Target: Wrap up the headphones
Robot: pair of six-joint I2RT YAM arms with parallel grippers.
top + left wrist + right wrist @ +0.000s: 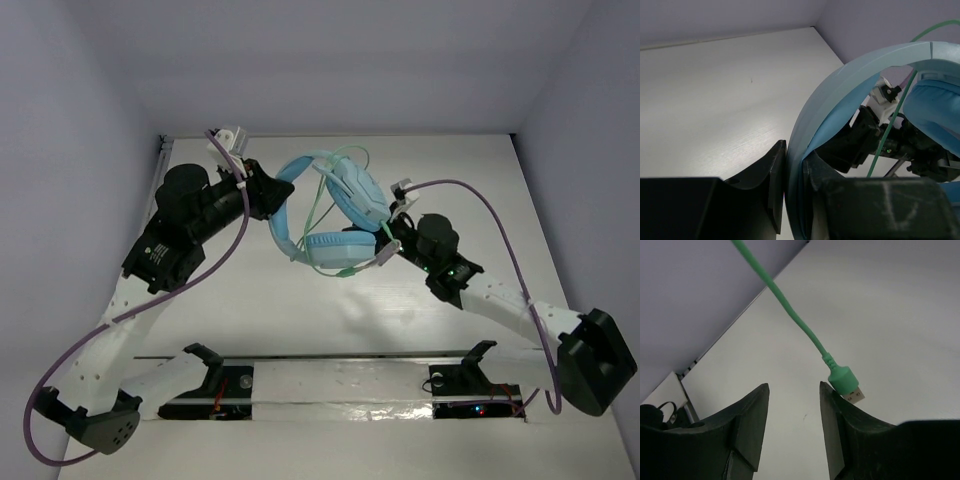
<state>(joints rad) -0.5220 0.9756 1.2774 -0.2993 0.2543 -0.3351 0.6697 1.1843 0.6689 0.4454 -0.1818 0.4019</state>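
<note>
The headphones [335, 215] sit over the middle of the desk [250, 310], between the two arms and apparently lifted clear of it. They look light. The curved headband [840, 100] is stiff plastic with some spring, smooth enough to slip under a weak pinch. The two padded earcups [355, 190] are soft and would squash rather than give a firm hold, so the headband is the best place to take hold. The left fingers [767, 185] are clenched on its flat band there, one on either face. The thin green cable [790, 305] is limp and springy. It hangs in loose loops around the earcups and will probably uncoil unless kept under light tension. Its most solid point is the moulded plug [844, 381] at the end, which is thicker and harder than the cord. That plug lies against the tip of one of the right fingers [747, 425]. These stand apart with nothing between them, so the cable end is loose. Pulling hard on so thin a cord risks straining it where it enters the earcup.
</note>
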